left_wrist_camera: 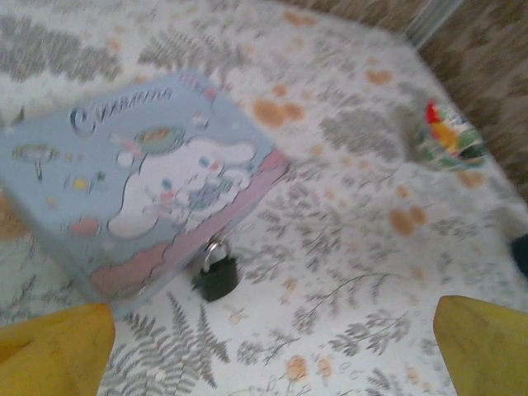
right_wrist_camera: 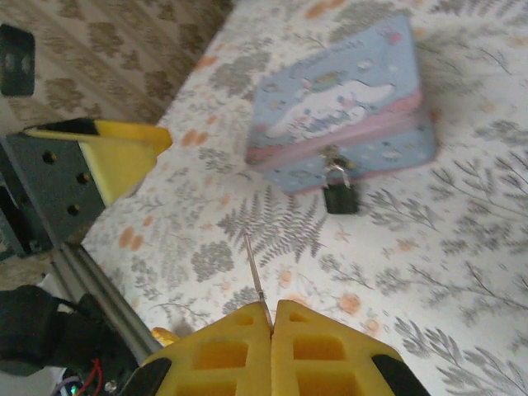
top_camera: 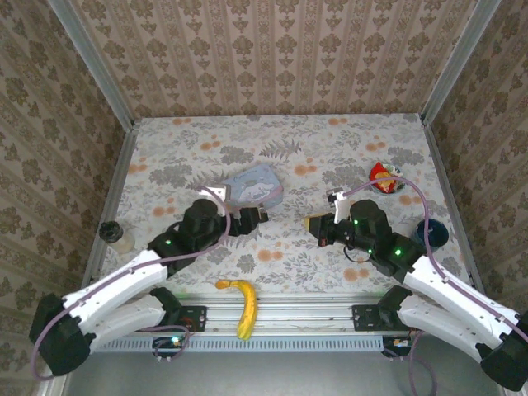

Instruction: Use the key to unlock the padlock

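A pale blue cartoon-printed tin lies mid-table. The small black padlock hangs by its silver shackle from the tin's front clasp and rests on the cloth. My left gripper is open, its yellow fingers spread wide, a short way back from the padlock with nothing between them. My right gripper is shut on the key, whose thin blade sticks forward out of the fingertips. That blade points to the left of the padlock below the tin, well short of it. From above, the left gripper sits by the tin's near edge and the right gripper to its right.
A banana lies at the near edge between the arm bases. A red and green toy in a dish sits at the right, a dark blue round object nearer, and a small jar by the left wall. Patterned walls enclose the table.
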Controlling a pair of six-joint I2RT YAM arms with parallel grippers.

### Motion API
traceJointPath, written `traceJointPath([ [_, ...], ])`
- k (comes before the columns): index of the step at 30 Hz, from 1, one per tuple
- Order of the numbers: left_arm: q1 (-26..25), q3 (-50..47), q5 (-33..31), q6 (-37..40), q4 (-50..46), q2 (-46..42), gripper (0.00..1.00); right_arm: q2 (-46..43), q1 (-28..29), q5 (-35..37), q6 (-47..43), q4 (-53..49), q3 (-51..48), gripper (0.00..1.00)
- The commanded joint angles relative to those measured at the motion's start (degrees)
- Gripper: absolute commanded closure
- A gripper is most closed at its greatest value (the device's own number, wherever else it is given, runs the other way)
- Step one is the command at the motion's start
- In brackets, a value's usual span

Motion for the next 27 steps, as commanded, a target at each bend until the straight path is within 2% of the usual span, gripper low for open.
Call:
traceJointPath([
  [1,-3.08,-0.23,-12.21,-6.74,-0.59,4.77,0.0,1.34,-1.07,2.97,2.42,-3.54,-0.51,1.0],
  [7,-5.25,2.56,-16.44,-17.52,-1.58,16.82,0.06,3.09,-2.15,2.24,2.71,-1.61,-2.0,1.0],
  [15,-7.87,11.9,-19.12,-18.05,-4.23,31.72,0.1,4.12,-3.95,1.32,3.52,-2.32,-2.93,1.0],
  [23,-8.28,19.89,-22.62,-22.11,-10.81,40.79,0.18,3.92,-5.4,2.2,5.19,-2.19,-4.27,1.0],
  [27,-8.2,23.54,-24.13,-21.23,-13.25,44.56,0.2,3.48,-5.67,2.75,5.62,-1.84,-4.75,1.0],
])
